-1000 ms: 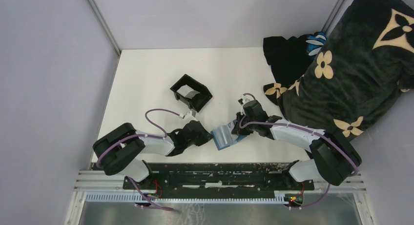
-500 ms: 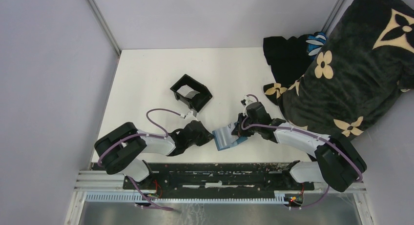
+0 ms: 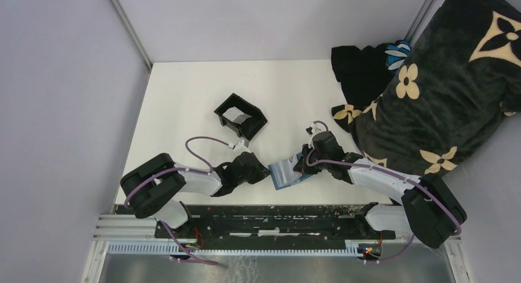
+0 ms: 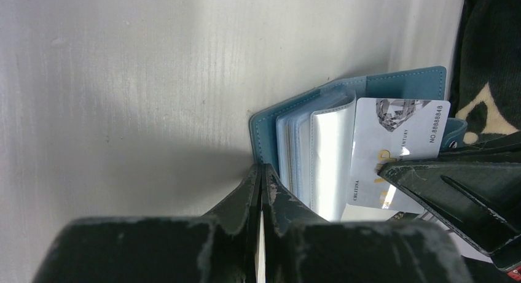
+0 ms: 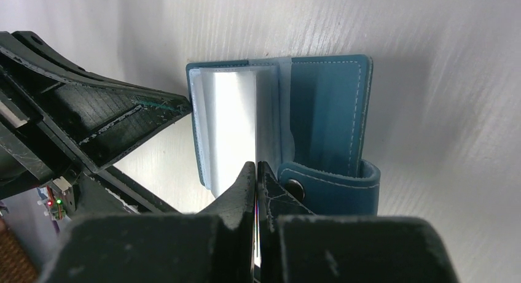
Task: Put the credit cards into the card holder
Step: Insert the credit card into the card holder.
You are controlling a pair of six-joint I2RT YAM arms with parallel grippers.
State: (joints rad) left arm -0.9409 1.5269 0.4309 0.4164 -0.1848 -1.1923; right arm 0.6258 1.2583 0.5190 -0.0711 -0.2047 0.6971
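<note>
The teal card holder (image 3: 284, 172) lies open near the table's front edge, its clear sleeves (image 5: 233, 123) fanned up from the cover (image 5: 325, 105). My left gripper (image 3: 266, 172) is shut, its tips (image 4: 262, 169) pinching the holder's left cover edge (image 4: 264, 132). My right gripper (image 3: 301, 165) comes from the right, shut (image 5: 256, 166) on a pale credit card seen edge-on. In the left wrist view that card (image 4: 399, 142) shows gold lettering and lies over the sleeves, partly under the right fingers (image 4: 454, 191).
A black open-topped box (image 3: 241, 116) stands behind the left gripper with a pale card (image 3: 235, 114) inside. A dark flowered blanket (image 3: 430, 86) covers the table's right side, close to the right arm.
The right arm has drifted a little to the right and nearer the front edge, card still in its grip. The holder and left gripper have barely shifted.
</note>
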